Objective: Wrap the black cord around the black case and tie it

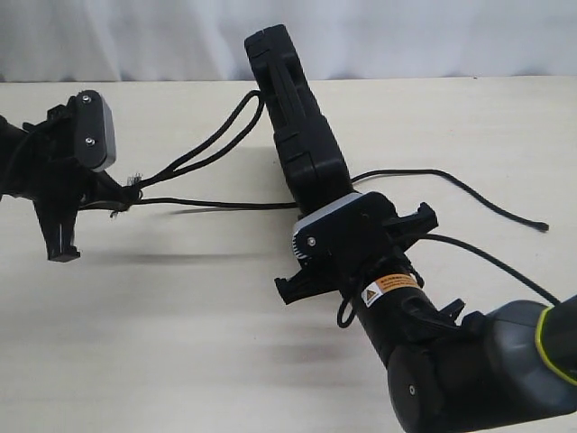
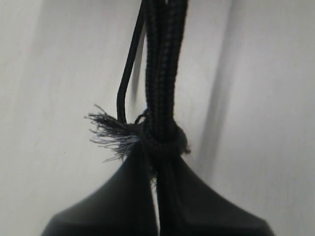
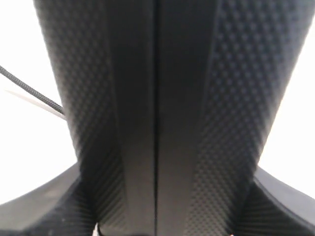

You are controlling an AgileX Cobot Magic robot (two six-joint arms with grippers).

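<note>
Nearest is the right arm, whose pincer (image 1: 329, 203) is clamped on the near end of the black case (image 1: 297, 126). The jaws stand partly apart with the case filling the gap. Its wrist view shows the textured case (image 3: 157, 98) between the two fingers and a bit of black cord at the left. The case is held on its narrow edge and points away across the worktop (image 1: 180, 343). Whether its lower edge touches the surface cannot be told.

From the case, the black cord (image 1: 207, 149) runs left as a doubled loop that leaves the case near its far end. A single strand lies lower, along the worktop from the case's near end. Another length trails off to the right and ends loose, well apart from both arms.

At the left, the left pincer (image 1: 126, 191) is closed tight on the cord. Its wrist view shows several strands (image 2: 165, 73) bunched together and nipped at the fingertips (image 2: 123, 196). A frayed tuft (image 2: 110, 132) sticks out just beside the grip. There is a band-like thickening there that may be a knot, but the picture is too blurred to tell.

The step in hand looks like drawing the cord snug against the case. No turn visibly goes round the case's width, and no finished tie shows. The next move probably calls for the right arm to hold or turn the case steady. Meanwhile the left arm would carry its strands round the case under tension without letting the bundle slip.
</note>
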